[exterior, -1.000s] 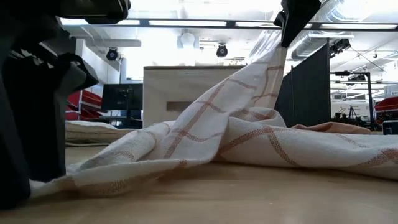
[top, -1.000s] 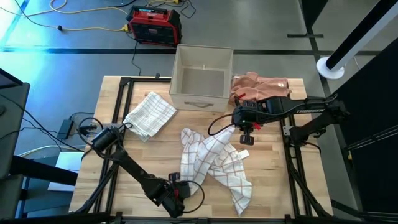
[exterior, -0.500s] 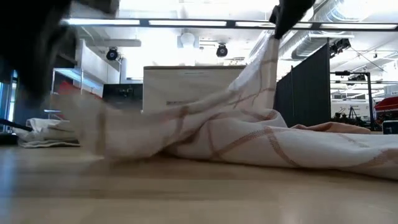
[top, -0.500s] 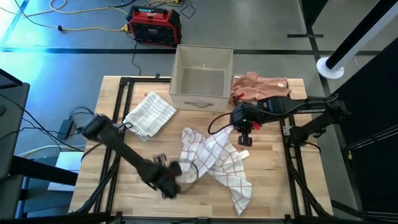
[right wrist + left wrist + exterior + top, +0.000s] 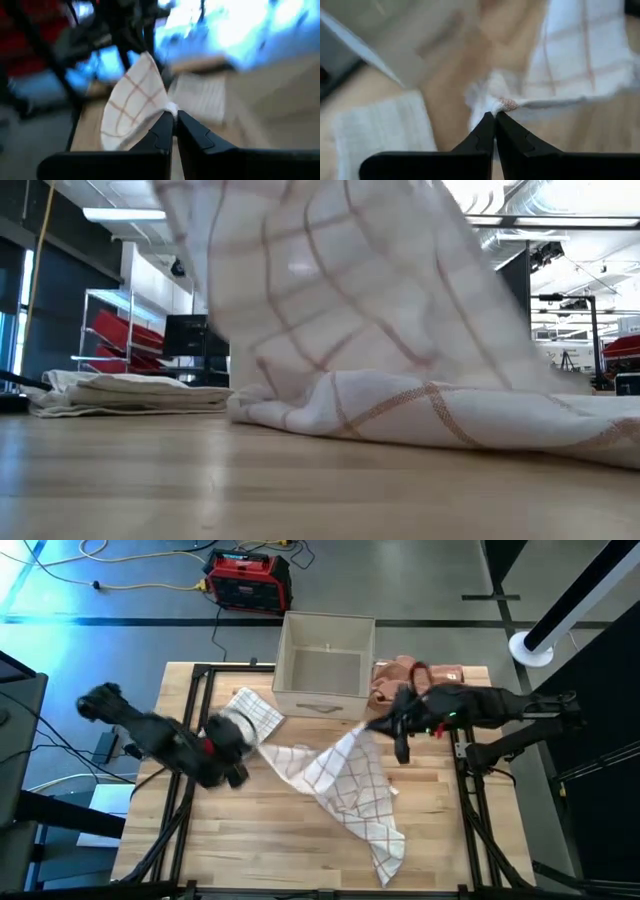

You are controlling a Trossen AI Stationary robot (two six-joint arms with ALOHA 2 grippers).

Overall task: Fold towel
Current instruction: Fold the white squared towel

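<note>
A white towel (image 5: 345,785) with reddish checks is strung between my two grippers, and its lower end (image 5: 388,852) lies on the table toward the near right. My left gripper (image 5: 250,750) is shut on one corner at the left. My right gripper (image 5: 368,728) is shut on another corner just in front of the box. In the low view the raised cloth (image 5: 330,280) hangs above the part that rests on the wood (image 5: 450,410). My left gripper pinches a bunched corner of the towel (image 5: 507,104) between its two fingertips; the cloth runs away from it toward the other arm, lifted off the table. My right gripper pinches a corner of the towel (image 5: 169,108) between its fingertips; the cloth hangs from it, clear of the table at that end.
A second, folded towel (image 5: 243,718) lies on the table's far left, close to my left gripper. A beige open box (image 5: 325,665) stands at the far middle, with a pinkish cloth (image 5: 405,675) to its right. The table's near left is bare wood (image 5: 250,840).
My left gripper has swept from the near edge up and toward the far left, carrying its towel corner. My right gripper has risen, turned and drawn a little toward the far edge. The towel, crumpled before, is now spread out between them, its near-right end still on the table.
</note>
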